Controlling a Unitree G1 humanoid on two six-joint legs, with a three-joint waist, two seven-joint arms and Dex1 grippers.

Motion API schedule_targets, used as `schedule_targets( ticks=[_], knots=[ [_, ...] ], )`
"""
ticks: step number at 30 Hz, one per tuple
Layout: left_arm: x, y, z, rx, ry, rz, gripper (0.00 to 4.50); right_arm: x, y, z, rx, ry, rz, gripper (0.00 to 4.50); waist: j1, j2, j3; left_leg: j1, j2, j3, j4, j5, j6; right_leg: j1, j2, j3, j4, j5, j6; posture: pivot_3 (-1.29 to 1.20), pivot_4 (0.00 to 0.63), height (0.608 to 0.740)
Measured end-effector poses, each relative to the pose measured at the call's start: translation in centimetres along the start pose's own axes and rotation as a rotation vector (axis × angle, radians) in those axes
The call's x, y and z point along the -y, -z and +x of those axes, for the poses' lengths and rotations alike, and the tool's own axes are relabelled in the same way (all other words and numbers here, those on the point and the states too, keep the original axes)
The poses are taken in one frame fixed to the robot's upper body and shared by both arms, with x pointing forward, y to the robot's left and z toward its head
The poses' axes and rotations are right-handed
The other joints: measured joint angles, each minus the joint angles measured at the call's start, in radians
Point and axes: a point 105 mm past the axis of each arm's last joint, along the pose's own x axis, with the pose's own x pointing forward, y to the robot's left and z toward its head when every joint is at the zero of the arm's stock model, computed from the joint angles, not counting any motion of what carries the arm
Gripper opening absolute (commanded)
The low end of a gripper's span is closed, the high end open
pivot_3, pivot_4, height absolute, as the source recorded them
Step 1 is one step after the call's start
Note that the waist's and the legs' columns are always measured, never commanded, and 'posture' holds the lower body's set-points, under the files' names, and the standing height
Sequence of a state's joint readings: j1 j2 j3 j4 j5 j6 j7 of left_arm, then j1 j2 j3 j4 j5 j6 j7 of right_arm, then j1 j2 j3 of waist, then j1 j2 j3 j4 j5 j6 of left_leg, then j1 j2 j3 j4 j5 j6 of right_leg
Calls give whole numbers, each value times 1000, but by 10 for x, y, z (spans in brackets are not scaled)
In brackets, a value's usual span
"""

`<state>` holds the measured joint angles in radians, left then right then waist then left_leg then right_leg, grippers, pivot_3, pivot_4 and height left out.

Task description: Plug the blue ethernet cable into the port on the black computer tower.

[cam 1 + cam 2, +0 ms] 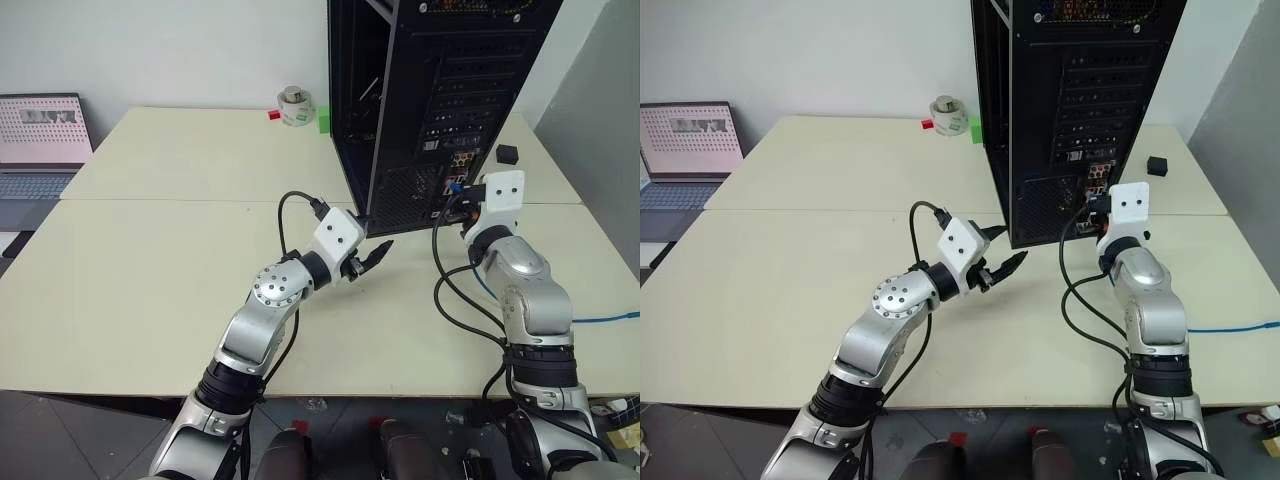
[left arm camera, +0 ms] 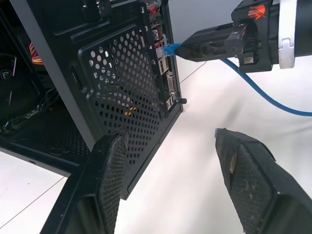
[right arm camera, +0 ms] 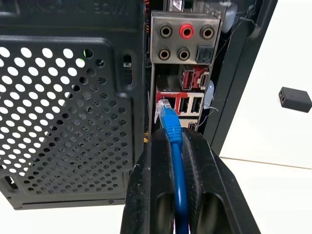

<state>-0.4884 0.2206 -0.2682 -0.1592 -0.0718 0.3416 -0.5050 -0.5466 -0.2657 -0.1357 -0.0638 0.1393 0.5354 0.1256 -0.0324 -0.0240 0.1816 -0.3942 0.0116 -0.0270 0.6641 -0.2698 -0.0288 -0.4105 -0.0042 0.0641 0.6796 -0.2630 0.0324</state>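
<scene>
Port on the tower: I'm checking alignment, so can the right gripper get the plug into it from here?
Probably yes: the right gripper holds the blue ethernet cable with its plug right at the port, nothing between them.

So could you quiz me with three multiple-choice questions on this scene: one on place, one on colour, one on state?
1. Where is the plug?
A. at the tower's rear panel
B. on the laptop
C. on the floor

2. What colour is the cable?
A. red
B. blue
C. green

3. How is the left end effector?
A. shut on the cable
B. shut, empty
C. open, empty

1 A: the plug tip sits at the rear sockets.
2 B: the cord is bright blue.
3 C: its fingers stand apart, holding nothing.
</scene>
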Motion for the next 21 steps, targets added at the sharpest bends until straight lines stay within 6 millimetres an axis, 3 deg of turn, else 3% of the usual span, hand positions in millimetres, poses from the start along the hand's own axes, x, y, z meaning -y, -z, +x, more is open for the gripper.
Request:
schedule_targets(
  ticks=[21],
  knots=[
    [0, 0, 0, -1, -1, 2, 3016, -3, 1, 7, -2, 69, 49, 0, -1, 0, 0, 0, 0, 0, 0, 0, 0, 0, 0, 0, 0, 0, 0, 0, 150, 740]
  ],
)
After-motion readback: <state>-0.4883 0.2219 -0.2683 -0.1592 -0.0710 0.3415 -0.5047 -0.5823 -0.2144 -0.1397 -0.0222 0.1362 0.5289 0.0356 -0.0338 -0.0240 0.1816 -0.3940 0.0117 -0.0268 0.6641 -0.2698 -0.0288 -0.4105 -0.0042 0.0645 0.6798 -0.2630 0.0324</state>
